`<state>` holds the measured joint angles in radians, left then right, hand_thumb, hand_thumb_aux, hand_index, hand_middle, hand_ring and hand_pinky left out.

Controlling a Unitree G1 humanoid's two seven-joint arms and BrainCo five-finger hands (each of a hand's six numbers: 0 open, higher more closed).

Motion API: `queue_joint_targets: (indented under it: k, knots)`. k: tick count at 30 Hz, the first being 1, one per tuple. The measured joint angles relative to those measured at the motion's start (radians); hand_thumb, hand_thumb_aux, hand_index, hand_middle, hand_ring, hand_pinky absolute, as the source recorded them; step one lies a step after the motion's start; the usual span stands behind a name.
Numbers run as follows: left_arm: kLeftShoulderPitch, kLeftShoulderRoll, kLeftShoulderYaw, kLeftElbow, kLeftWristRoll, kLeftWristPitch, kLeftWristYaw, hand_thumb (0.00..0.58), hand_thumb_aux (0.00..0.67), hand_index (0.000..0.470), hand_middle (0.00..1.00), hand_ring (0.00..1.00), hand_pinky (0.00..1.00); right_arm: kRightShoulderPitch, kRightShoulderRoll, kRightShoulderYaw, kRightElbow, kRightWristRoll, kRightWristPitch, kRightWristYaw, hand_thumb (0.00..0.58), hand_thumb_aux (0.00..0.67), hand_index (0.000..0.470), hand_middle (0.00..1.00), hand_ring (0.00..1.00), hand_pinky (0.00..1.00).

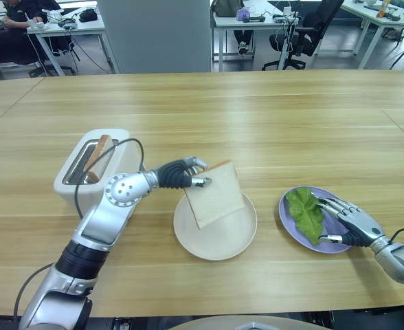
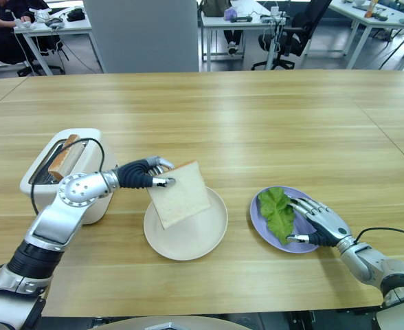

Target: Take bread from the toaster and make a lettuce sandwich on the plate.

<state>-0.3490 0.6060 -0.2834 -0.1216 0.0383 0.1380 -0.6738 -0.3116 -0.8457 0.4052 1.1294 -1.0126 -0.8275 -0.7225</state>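
Lettuce (image 1: 306,213) is lying on the purple plate (image 1: 286,221), near right; our right hand (image 1: 353,221) is sitting just right of it, fingers spread, gripping nothing. Left hand (image 1: 187,173) is pinching the bread slice (image 1: 216,196) by one corner, tilted over the cream plate (image 1: 216,244). We're risking it pivoting and landing off-centre. Far left, toaster (image 1: 68,189) is holding another slice (image 1: 97,155).

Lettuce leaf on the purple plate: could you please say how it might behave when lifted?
Probably floppy: the lettuce leaf looks thin and crinkled. Likely light, so the purple plate should stay put. May tear if pinched hard.
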Motion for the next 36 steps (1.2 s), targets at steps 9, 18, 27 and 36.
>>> queue_joint_targets:
  k: [9,18,27,36]
  knots:
    - [-0.044,-0.035,-0.094,0.222,0.153,-0.142,-0.006,0.58,0.67,0.46,1.0,1.0,1.0,-0.091,0.005,0.112,0.041,-0.018,0.053,-0.097,0.0,0.0,0.0,0.0,0.0,0.0]
    - [-0.063,-0.056,-0.148,0.338,0.265,-0.241,-0.005,0.491,0.407,0.28,1.0,1.0,1.0,-0.116,0.024,0.212,0.086,-0.041,0.101,-0.122,0.018,0.011,0.007,0.0,0.0,0.0]
    - [-0.062,-0.056,-0.201,0.364,0.391,-0.32,0.018,0.0,0.0,0.0,1.0,1.0,1.0,-0.127,0.037,0.263,0.104,-0.035,0.12,-0.16,0.58,0.67,0.46,0.0,0.0,0.0]
    - [-0.061,-0.027,-0.215,0.336,0.52,-0.382,0.054,0.0,0.0,0.0,1.0,1.0,1.0,-0.134,0.022,0.269,0.08,-0.021,0.081,-0.195,0.58,0.67,0.46,0.0,0.0,0.0]
